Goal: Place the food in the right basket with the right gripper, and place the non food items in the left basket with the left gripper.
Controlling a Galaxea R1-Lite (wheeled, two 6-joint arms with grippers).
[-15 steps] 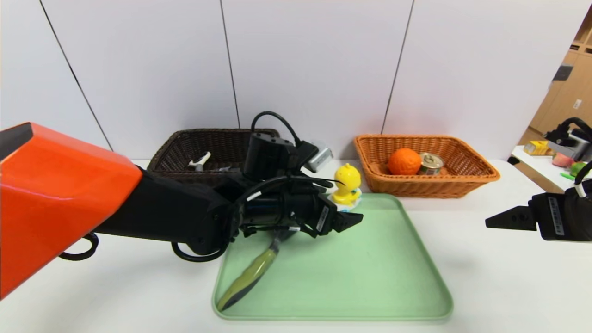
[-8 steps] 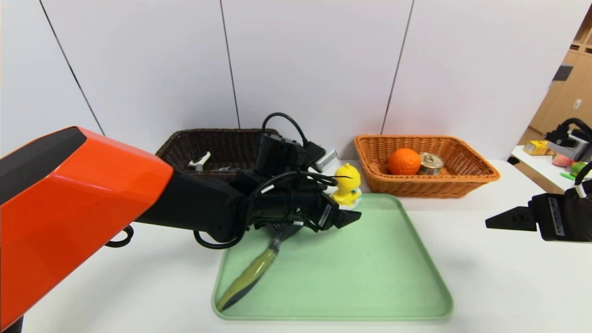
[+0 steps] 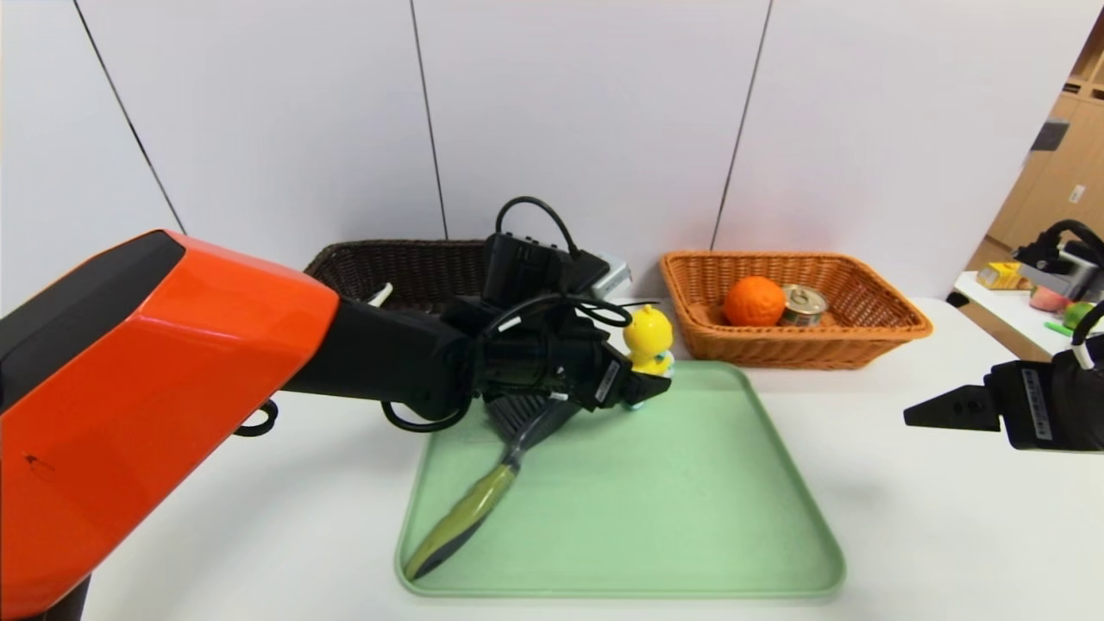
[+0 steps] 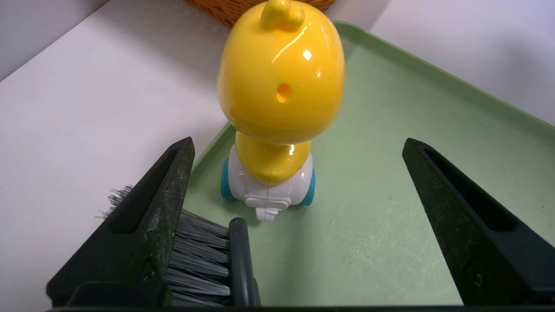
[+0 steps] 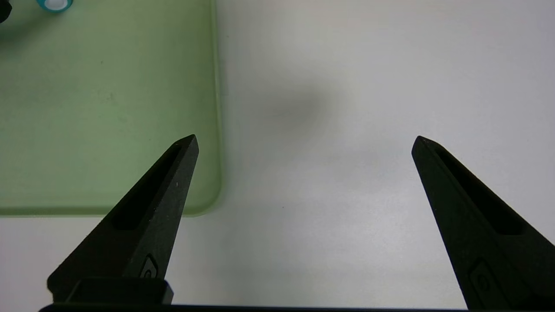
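Duck toy (image 4: 279, 99) stands upright near the green tray's (image 3: 690, 517) far right corner, just ahead of the left gripper (image 4: 299, 173), whose fingers are spread wide and touch nothing. Top-heavy on small wheels, it could roll or topple if one finger strikes first, and the brush (image 3: 483, 492) beneath may snag. The right gripper (image 5: 303, 143) hovers spread over the table.

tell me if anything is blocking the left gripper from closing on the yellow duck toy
Nothing visible does. The left gripper is open, one finger on each side of the yellow duck toy, which stands upright at the green tray corner. The brush bristles lie under one finger, short of the toy.
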